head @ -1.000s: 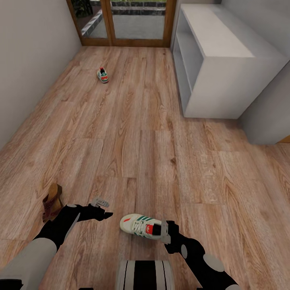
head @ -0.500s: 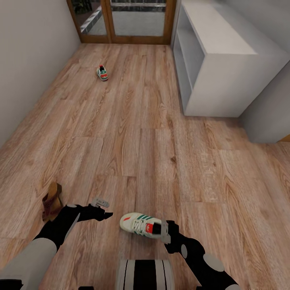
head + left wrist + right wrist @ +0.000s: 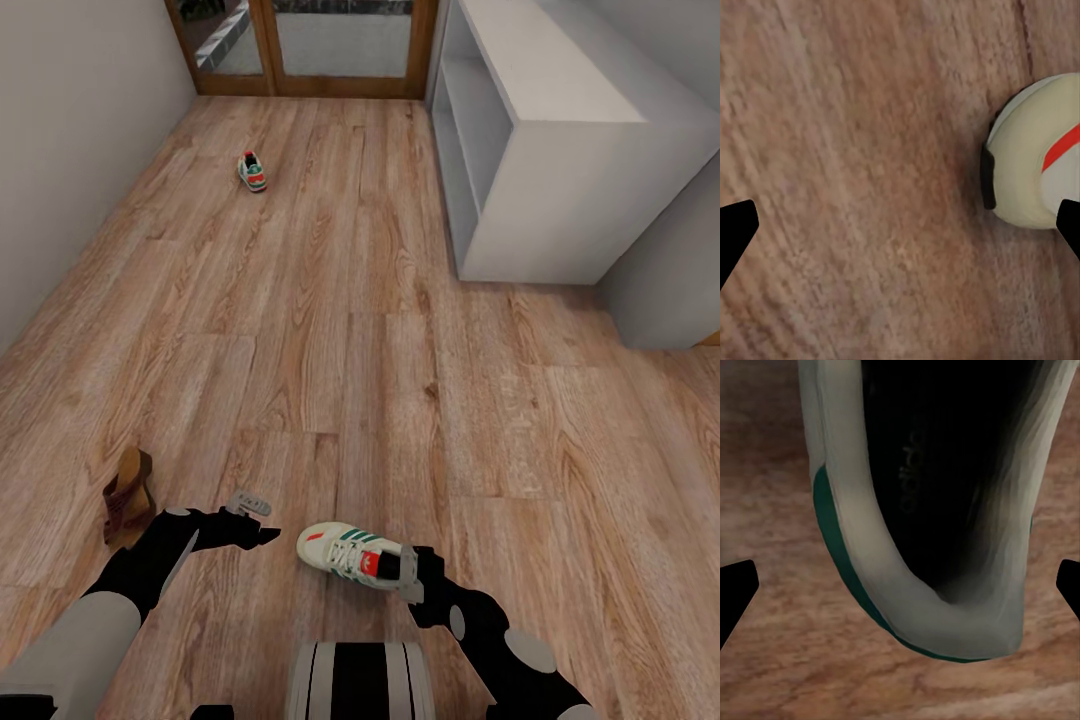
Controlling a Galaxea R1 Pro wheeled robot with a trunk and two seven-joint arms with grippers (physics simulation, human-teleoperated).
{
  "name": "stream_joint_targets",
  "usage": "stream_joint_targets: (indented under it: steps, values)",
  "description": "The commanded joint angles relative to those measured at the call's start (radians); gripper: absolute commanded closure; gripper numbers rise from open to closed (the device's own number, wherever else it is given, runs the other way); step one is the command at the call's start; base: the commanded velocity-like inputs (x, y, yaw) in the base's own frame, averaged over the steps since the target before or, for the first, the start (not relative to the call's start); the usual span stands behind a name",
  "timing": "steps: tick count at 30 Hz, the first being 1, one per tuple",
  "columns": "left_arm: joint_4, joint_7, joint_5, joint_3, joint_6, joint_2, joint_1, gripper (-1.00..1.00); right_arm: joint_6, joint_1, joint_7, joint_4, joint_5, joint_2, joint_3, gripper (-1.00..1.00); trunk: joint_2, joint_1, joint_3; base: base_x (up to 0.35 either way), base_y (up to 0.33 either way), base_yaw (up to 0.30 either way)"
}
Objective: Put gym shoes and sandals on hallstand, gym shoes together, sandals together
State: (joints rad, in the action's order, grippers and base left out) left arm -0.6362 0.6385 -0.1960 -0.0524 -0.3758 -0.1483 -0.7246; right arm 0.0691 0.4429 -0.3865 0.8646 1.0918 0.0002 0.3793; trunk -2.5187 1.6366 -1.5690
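- Lying on the corridor floor (image 3: pixel 330 330), a near gym shoe (image 3: pixel 350 555) sits between both pincers.
- Right pincer (image 3: pixel 412 574) is spread wide, tips either side of that shoe's heel, gripping nothing.
- Left pincer (image 3: pixel 262 522) is wide open by the toe, empty.
- A sandal (image 3: pixel 127 495) lies beside the left arm.
- A second gym shoe (image 3: pixel 252 171) is far off, near the glass door.

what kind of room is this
Most likely a home entrance corridor, rendered in simulation. A wood-framed glass door closes the far end, wood plank flooring runs between plain walls, a pale grey-white shelf unit stands at one side, and a sneaker and a sandal lie loose on the floor.
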Motion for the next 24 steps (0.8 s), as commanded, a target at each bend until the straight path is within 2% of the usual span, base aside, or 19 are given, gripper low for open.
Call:
stream_joint_targets:
  steps: [1, 24]
  values:
    - [-0.002, 0.004, -0.007, -0.001, -0.003, 0.0, 0.0, -1.0, 0.005, 0.0, -0.005, 0.002, 0.006, 0.0, 0.002, -1.0, 0.0, 0.0, -0.001, 0.0, 0.0, 0.0]
    - [-0.002, 0.004, -0.007, 0.0, -0.005, 0.0, -0.001, -1.0, 0.005, 0.0, -0.005, 0.002, 0.006, 0.0, 0.001, -1.0, 0.0, 0.0, -0.001, 0.035, 0.0, 0.0]
